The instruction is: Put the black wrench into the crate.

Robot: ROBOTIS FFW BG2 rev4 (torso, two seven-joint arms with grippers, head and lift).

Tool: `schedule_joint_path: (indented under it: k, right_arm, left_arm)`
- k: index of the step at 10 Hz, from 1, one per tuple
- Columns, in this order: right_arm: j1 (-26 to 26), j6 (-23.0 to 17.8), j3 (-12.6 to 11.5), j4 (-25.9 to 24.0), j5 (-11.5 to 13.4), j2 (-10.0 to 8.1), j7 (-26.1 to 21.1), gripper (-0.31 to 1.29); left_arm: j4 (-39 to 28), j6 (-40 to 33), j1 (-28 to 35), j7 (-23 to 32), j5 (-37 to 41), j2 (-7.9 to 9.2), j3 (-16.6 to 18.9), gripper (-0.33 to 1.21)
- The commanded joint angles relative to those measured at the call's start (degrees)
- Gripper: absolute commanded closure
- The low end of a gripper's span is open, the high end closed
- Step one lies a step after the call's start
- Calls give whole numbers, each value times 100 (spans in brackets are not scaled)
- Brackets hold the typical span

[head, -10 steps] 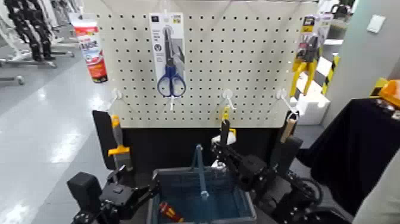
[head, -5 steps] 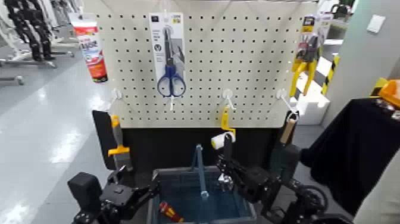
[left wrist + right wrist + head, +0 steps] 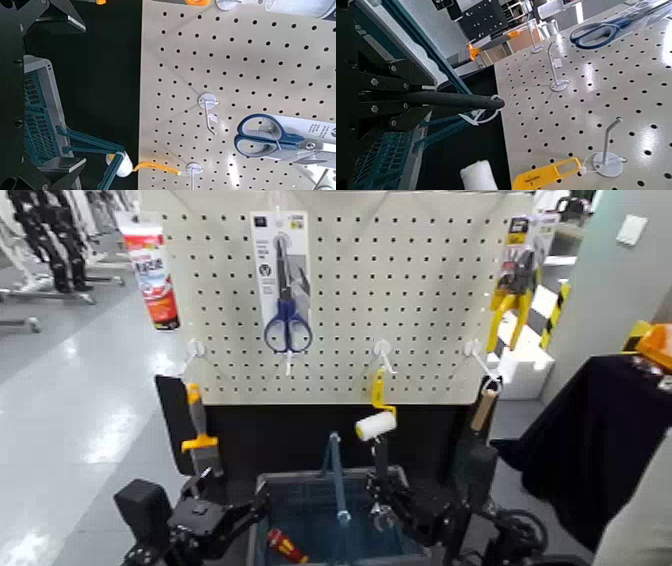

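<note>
The right hand is gripping the black wrench, its fingers closing on the tool, and is holding it over the crate, toward the side of the robot's right. The wrench's metallic-looking head is pointing down over the opening, while its black handle is sticking up out of the grip, with a white loop hanging at its end. Whether the head is dipping below the rim, the view is not making clear. The crate's bail handle is standing up, and a red-and-yellow item is lying inside. The left hand is waiting beside the crate on the robot's left, its fingers standing apart and holding nothing. Behind, a paint roller is hanging from a hook near the wrench's handle. The blue-handled scissors, the yellow-handled pliers, a red-and-white tube and an orange-handled scraper are also hanging at the pegboard
</note>
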Motion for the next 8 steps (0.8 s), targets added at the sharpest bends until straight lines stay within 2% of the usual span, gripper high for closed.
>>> schedule_joint_path:
  k: [1, 3, 8]
  right_arm:
    - [-10, 2, 53, 157, 117, -25, 73, 124]
    - [-45, 10, 88, 227, 213, -69, 125, 124]
    - [-238, 265, 176, 342, 697, -183, 292, 124]
  left_arm:
    - [0, 0, -6, 0, 9, 1, -4, 13]
    - [0, 0, -6, 0, 9, 1, -4, 13]
    - [9, 0, -24, 0, 0, -8, -4, 13]
